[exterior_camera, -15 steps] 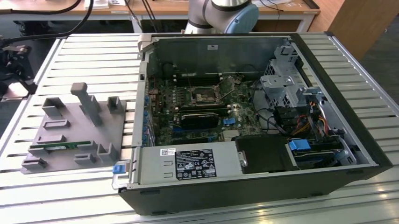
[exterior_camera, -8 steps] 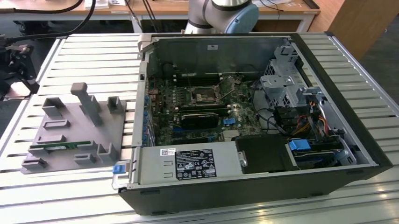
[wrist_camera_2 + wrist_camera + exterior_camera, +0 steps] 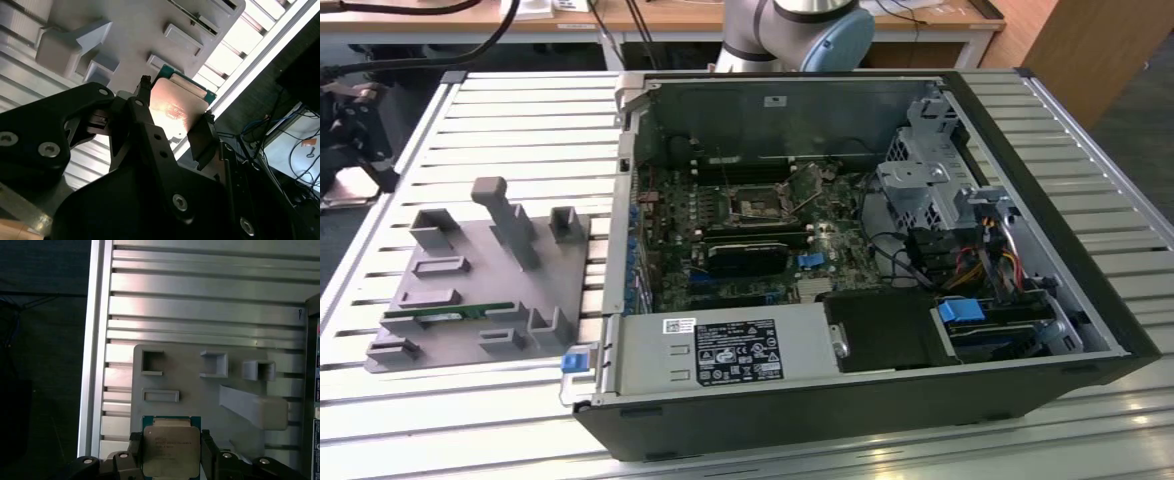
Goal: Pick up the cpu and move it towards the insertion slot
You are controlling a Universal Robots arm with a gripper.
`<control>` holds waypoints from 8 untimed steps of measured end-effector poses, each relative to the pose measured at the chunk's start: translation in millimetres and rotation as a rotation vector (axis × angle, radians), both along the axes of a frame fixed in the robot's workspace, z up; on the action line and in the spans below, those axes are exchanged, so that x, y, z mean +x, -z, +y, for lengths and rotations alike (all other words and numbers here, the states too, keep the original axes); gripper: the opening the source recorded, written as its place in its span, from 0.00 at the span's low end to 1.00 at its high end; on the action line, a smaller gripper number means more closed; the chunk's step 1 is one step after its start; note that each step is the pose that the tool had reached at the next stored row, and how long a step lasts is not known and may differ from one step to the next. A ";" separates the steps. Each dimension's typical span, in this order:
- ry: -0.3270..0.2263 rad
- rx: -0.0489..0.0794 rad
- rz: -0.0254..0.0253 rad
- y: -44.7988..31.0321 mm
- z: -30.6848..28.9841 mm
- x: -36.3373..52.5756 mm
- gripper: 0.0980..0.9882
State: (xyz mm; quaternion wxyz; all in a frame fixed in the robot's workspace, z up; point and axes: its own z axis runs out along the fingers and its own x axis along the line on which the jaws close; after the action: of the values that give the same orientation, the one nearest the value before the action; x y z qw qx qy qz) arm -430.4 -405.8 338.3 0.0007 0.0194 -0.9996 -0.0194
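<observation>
Lots of clutter here. One open computer case [image 3: 720, 415] lies on the slatted metal surface [image 3: 520, 110], and the insertion slot [image 3: 757, 205] sits in the middle of its board. A black card [image 3: 747, 255] is just on its near side, and a drive cage [image 3: 921, 190] and loose cables are off to the exterior view's right. The case's side wall stands between the slot and the one grey fixture plate [image 3: 480, 270], which lies on the exterior view's left.

Count-wise there's one cpu [image 3: 171, 447], one slot and one green memory stick [image 3: 447, 313] lying in the plate's near end. There are several raised holders on the plate too.

The gripper [image 3: 171, 452] is closed on the cpu. In both wrist views, two black fingers [image 3: 205, 130] pinch its opposite edges, metal top facing the camera. It's over the plate, well apart from the slot – it's not touching the plate. The gripper points down at the plate. In the exterior view, the arm [image 3: 801, 30] stands at the far edge behind the case.
</observation>
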 end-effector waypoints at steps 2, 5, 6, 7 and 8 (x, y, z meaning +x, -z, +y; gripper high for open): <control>0.000 0.000 0.0000 -3.8 0.2 0.0 0.50; 0.000 0.000 0.0000 -9.9 0.5 0.0 0.50; 0.000 0.000 0.0001 -11.5 0.6 0.0 0.50; 0.000 0.000 0.0001 -12.7 0.6 0.0 0.50; 0.000 0.000 0.0000 -13.6 0.7 0.2 0.50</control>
State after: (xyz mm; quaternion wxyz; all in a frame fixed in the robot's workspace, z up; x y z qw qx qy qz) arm -430.3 -405.1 352.0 0.0007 0.0193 -0.9996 -0.0194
